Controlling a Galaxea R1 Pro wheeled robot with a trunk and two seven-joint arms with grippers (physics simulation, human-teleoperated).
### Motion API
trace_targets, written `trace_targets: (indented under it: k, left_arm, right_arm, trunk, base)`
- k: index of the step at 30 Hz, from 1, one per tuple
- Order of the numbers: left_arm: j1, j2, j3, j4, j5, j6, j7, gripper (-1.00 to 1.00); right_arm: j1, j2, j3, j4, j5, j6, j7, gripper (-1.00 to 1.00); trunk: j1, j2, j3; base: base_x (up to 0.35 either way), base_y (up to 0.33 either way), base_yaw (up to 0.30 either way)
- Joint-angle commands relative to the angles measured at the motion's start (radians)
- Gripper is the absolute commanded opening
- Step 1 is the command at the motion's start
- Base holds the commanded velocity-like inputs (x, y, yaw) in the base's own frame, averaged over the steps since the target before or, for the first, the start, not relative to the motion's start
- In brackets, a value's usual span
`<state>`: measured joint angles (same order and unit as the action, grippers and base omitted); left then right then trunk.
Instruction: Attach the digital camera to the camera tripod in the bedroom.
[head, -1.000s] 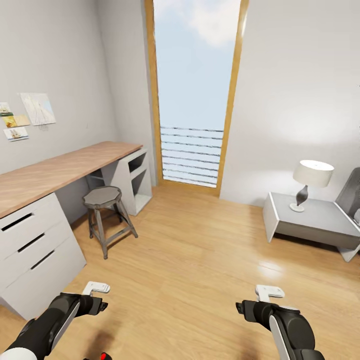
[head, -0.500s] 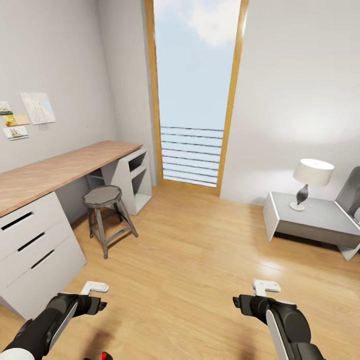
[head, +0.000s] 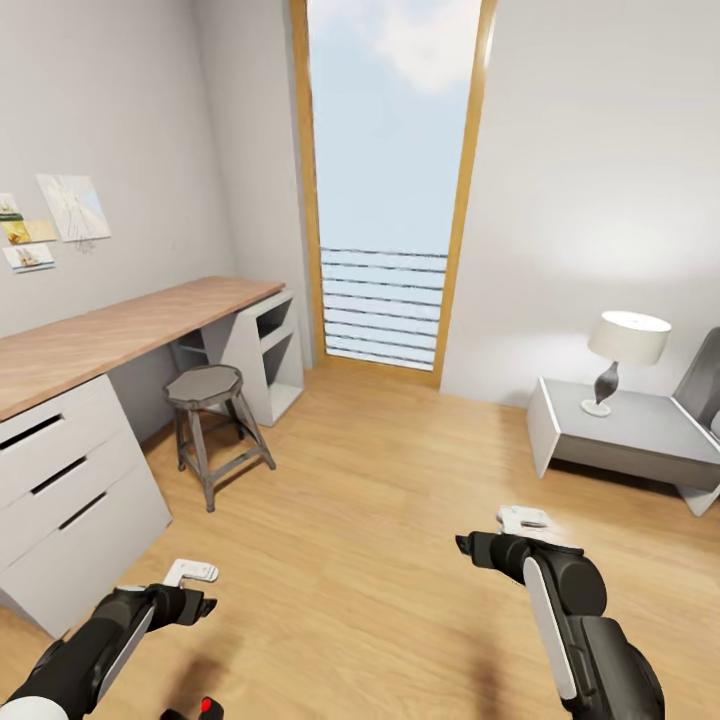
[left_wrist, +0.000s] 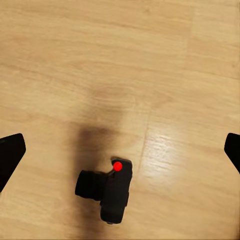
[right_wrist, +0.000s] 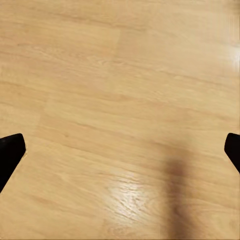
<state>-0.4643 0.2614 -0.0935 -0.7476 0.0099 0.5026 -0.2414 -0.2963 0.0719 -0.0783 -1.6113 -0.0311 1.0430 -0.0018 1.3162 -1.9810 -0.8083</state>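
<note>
A grey-walled bedroom's light wood plank floor (head: 400, 520) holds a small black boxy digital camera (left_wrist: 107, 187) beneath the spread, empty left gripper (head: 185, 592), which should descend centred; right gripper (head: 505, 535) also spread, empty.

Wood floor (head: 380, 520), tall window (head: 390, 180)

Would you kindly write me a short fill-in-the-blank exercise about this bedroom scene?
1. The digital camera lies on the wooden ____.
2. The button on top of the camera is ____.
3. The lamp stands on a low grey ____.
4. The stool stands in front of the ____.

Missing words: floor; red; table; desk
</note>
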Motion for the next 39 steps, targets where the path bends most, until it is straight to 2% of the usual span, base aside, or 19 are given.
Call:
trace_targets:
  k: [1, 7, 16, 20, 39]
  left_arm:
    - [0.0, 0.001, -0.003, -0.001, 0.001, 0.004, -0.001, 1.0]
    - [0.0, 0.002, -0.002, 0.019, 0.003, -0.051, -0.002, 1.0]
    - [-0.001, -0.001, -0.002, 0.034, 0.004, -0.079, -0.005, 1.0]
    - [-0.002, -0.001, -0.002, 0.036, 0.005, -0.081, -0.007, 1.0]
    - [0.0, -0.003, -0.006, 0.037, -0.002, -0.111, -0.015, 1.0]
  right_arm:
    - [-0.001, 0.001, -0.002, -0.001, -0.003, 0.004, 0.0, 1.0]
    - [-0.052, -0.001, -0.002, -0.001, -0.053, 0.004, 0.0, 1.0]
    - [-0.105, 0.0, 0.001, -0.001, -0.078, 0.004, 0.0, 1.0]
    - [-0.11, 0.0, 0.003, -0.001, -0.081, 0.004, 0.0, 1.0]
    - [-0.115, 0.002, 0.006, -0.001, -0.084, 0.004, 0.0, 1.0]
  trunk:
    - [0.004, -0.008, -0.004]
    - [0.027, -0.05, -0.023]
    - [0.061, -0.113, -0.051]
    - [0.077, -0.141, -0.063]
    - [0.077, -0.141, -0.063]
  base:
    - [0.0, 0.0, 0.0]
    - [0.0, 0.0, 0.0]
    - [0.0, 0.0, -0.007]
    - [0.0, 0.0, -0.028]
    - [0.0, 0.024, -0.006]
